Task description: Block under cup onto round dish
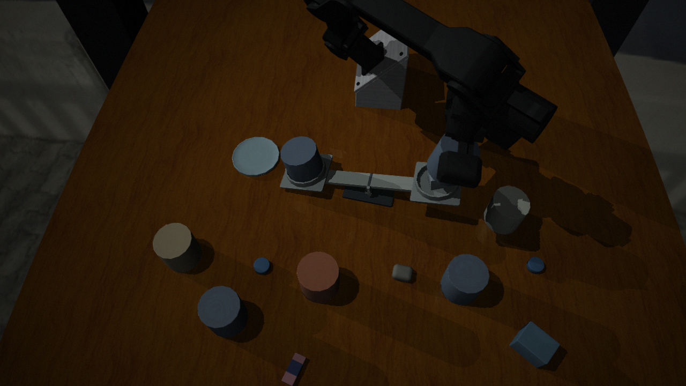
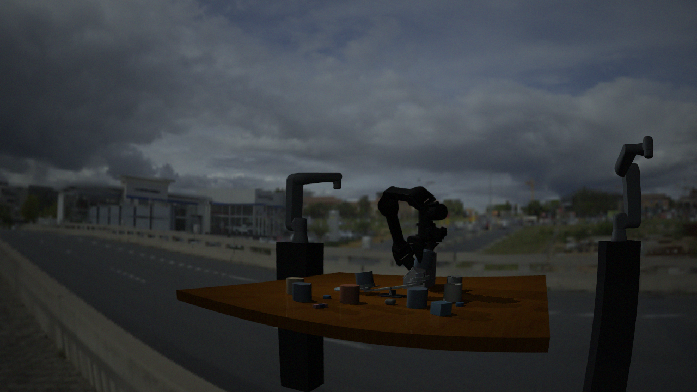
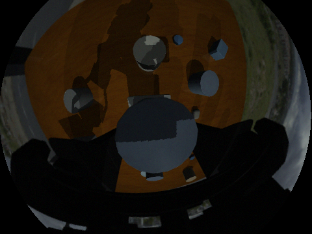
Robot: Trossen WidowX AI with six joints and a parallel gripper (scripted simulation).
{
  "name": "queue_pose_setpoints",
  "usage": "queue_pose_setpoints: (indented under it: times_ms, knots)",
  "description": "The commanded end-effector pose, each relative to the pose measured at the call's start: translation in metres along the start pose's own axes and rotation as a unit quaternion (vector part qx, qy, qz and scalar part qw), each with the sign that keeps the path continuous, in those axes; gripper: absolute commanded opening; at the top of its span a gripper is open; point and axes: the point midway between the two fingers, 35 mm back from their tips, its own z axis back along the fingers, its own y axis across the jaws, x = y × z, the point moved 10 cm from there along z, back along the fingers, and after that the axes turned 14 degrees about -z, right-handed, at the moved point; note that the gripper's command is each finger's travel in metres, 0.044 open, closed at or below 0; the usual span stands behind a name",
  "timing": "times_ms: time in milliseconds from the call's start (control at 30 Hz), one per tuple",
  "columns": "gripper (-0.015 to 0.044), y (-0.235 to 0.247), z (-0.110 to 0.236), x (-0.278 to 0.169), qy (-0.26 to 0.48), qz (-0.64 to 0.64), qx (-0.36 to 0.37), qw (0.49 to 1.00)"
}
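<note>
Top view: my hand [image 1: 448,165] pinches the right cup [image 1: 443,156], raised off its pan; no block visible yet; dish [image 1: 255,156] bare, placing and retreat remain.

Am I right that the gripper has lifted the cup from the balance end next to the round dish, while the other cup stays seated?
Not quite: the gripper holds the cup from the end far from the round dish. The top view shows the other cup seated beside the dish.
</note>
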Motion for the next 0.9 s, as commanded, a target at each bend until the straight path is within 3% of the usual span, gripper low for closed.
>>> queue_pose_setpoints:
  times_ms: [0,600,867]
  knots:
    - [0.0,0.001,0.01,0.0,-0.006,-0.004,-0.001,1.0]
    - [0.0,0.004,0.033,-0.003,-0.005,-0.004,-0.001,1.0]
    - [0.0,0.003,0.026,-0.004,0.001,0.0,0.0,1.0]
